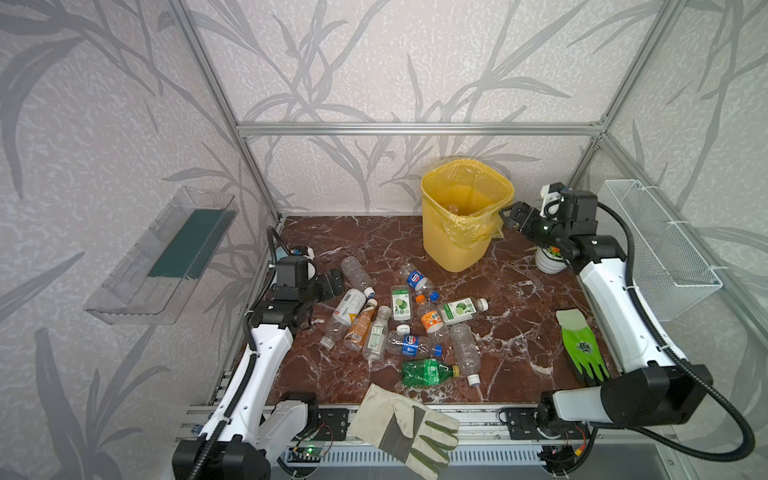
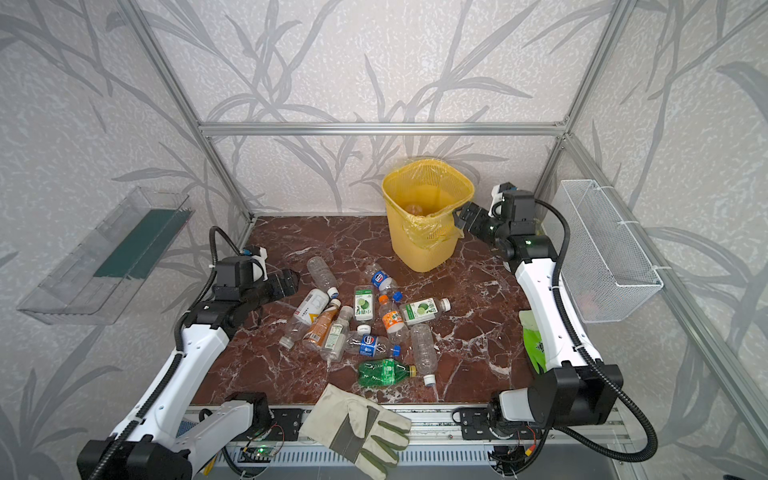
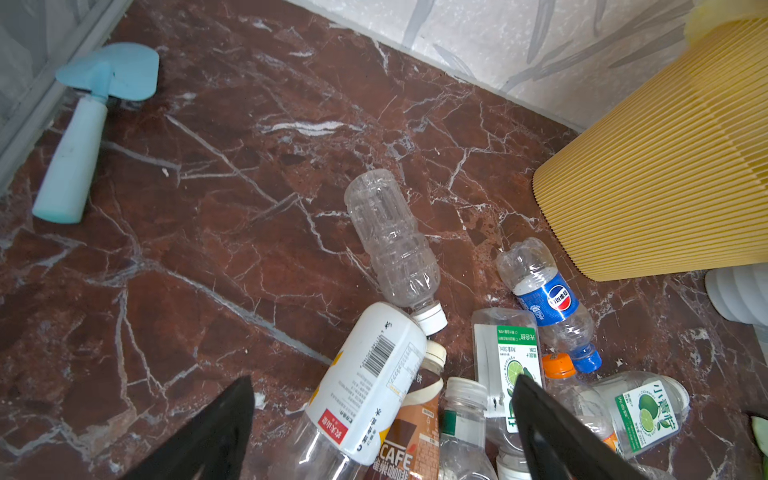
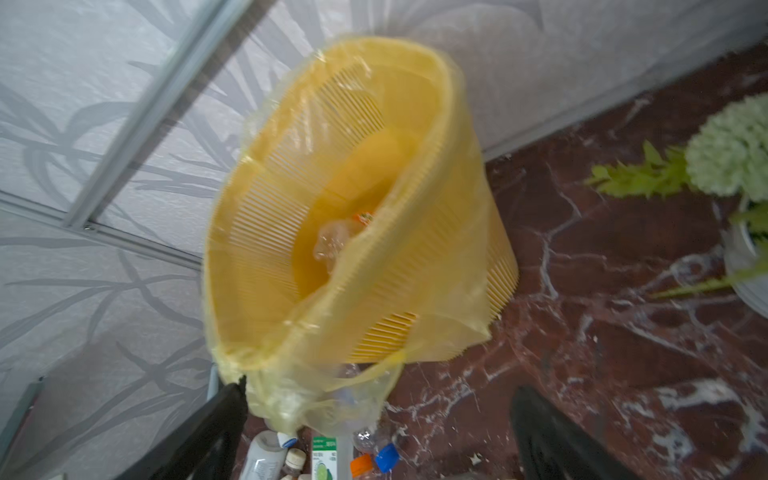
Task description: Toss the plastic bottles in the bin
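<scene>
1. A work glove (image 1: 403, 428) lies over the front edge of the surface (image 1: 519, 324).
2. Loose plastic bottles (image 1: 401, 305) lie on their sides mid-surface, several touching.
3. The left pincer (image 1: 336, 284) hangs at the pile's left edge, fingers apart, empty.
4. The bin (image 1: 457, 249) stands upright near the back wall; one bottle (image 4: 332, 245) lies inside.
5. The right pincer (image 1: 505, 218) is just beside the bin's rim, fingers apart, empty.

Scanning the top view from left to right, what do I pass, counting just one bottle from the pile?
clear tray → left gripper → brown coffee bottle → bin → green glove → wire-mesh basket. The right gripper overlaps the bin's rim, so it is left out.
</scene>
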`<state>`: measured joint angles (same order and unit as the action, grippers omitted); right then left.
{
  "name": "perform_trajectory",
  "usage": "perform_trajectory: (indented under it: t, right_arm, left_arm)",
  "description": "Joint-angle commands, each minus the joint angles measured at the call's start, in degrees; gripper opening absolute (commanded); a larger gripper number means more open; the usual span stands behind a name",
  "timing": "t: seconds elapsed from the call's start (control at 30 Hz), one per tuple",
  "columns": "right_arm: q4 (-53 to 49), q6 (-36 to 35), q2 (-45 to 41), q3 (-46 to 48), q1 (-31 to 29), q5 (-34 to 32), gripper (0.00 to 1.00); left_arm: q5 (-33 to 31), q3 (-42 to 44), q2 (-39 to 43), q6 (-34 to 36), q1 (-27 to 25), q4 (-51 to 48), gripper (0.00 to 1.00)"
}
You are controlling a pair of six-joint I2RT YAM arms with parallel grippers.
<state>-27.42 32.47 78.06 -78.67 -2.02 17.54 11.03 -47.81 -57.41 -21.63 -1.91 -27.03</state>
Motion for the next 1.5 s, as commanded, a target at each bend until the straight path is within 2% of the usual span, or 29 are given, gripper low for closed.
perform_trajectory:
  t: [0.0,0.27,0.5,0.8,1.2,1.47]
  right_arm:
    - [4.80,-1.11,-9.11,6.61,1.89,-1.30,0.99]
    - [6.78,-2.82,-15.14,20.27,4.22,-1.27,0.99]
    - [11.76,-3.89,-16.32,26.73,4.33,-1.21,0.96]
    - [16.46,-4.87,-16.36,30.98,4.72,-1.29,0.96]
    - [16.97,-6.28,-16.63,32.13,5.36,-2.34,0.95]
    - [17.06,-6.45,-17.11,32.83,5.54,-2.75,0.95]
  left_arm:
    - [0.86,0.57,-1.07,-3.48,-0.23,-4.05,0.96]
    - [1.20,4.97,-2.29,-7.97,-2.47,-3.42,0.96]
    - [-5.99,5.53,-4.91,-6.63,-9.89,-4.15,0.97]
    - [-7.60,4.32,-13.38,-4.21,-10.04,-3.17,0.96]
    - [-7.63,0.04,-23.78,0.01,-10.04,-4.22,0.86]
    - [-8.04,-0.70,-26.96,-0.85,-10.13,-4.95,0.88]
